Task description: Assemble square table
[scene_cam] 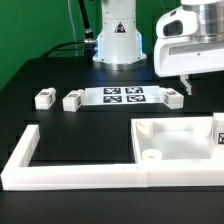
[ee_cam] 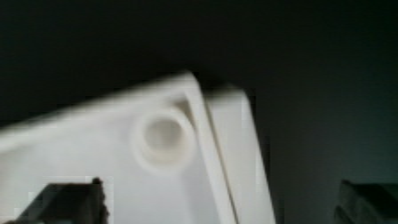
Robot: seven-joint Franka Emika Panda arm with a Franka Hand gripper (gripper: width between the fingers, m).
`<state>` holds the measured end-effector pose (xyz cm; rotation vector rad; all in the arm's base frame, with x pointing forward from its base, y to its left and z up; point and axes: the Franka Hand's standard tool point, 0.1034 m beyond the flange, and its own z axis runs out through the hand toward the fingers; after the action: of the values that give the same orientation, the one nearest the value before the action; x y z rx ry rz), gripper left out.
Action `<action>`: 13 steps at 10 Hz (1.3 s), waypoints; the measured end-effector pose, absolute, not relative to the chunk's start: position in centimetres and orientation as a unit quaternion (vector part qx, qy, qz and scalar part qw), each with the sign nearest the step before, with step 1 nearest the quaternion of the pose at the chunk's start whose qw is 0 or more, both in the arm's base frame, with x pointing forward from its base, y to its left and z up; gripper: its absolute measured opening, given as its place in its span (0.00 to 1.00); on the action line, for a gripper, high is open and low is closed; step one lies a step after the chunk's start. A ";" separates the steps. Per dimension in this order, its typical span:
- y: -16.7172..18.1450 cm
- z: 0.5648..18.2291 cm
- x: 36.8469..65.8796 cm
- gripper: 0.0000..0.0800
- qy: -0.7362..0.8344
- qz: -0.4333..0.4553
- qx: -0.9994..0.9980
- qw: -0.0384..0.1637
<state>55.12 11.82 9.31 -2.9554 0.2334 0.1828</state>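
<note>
The square table's top, a white slab [scene_cam: 185, 138] with a raised rim, lies at the exterior view's right, with a round corner hole [scene_cam: 150, 157] showing. Three small white leg blocks [scene_cam: 44, 98] [scene_cam: 73, 100] [scene_cam: 173, 98] lie beside the marker board. Another tagged block [scene_cam: 218, 135] shows at the right edge, on or next to the slab. My gripper [scene_cam: 186, 86] hangs above the slab's far side. In the blurred wrist view my gripper [ee_cam: 222, 212] is open and empty over a slab corner [ee_cam: 107, 150] and its round hole [ee_cam: 160, 140].
The marker board [scene_cam: 122, 96] lies flat in the middle. The long white L-shaped border wall [scene_cam: 90, 176] runs along the front and up the exterior view's left. The robot base [scene_cam: 118, 35] stands at the back.
</note>
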 end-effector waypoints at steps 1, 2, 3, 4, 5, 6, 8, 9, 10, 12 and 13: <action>11.7 9.4 55.5 0.81 0.061 0.055 -0.993 0.086; 11.7 9.3 55.5 0.81 0.026 0.052 -0.994 0.087; 11.6 9.2 55.4 0.81 0.010 0.051 -0.995 0.088; 11.5 9.2 55.4 0.81 -0.032 0.048 -0.994 0.087; 11.5 8.8 55.0 0.81 -0.063 0.053 -0.993 0.085; 11.8 7.5 53.0 0.81 -0.081 0.085 -0.990 0.079; 10.5 5.7 48.4 0.81 -0.092 0.154 -0.982 0.062; 10.4 4.9 47.3 0.81 -0.100 0.168 -0.980 0.045; 10.5 5.3 46.7 0.81 -0.101 0.221 -0.969 0.050; 10.9 5.2 46.8 0.81 -0.103 0.280 -0.953 0.054; 11.0 5.0 46.5 0.81 -0.104 0.316 -0.941 0.057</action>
<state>46.51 11.01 5.00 -2.8551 -0.3152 0.9596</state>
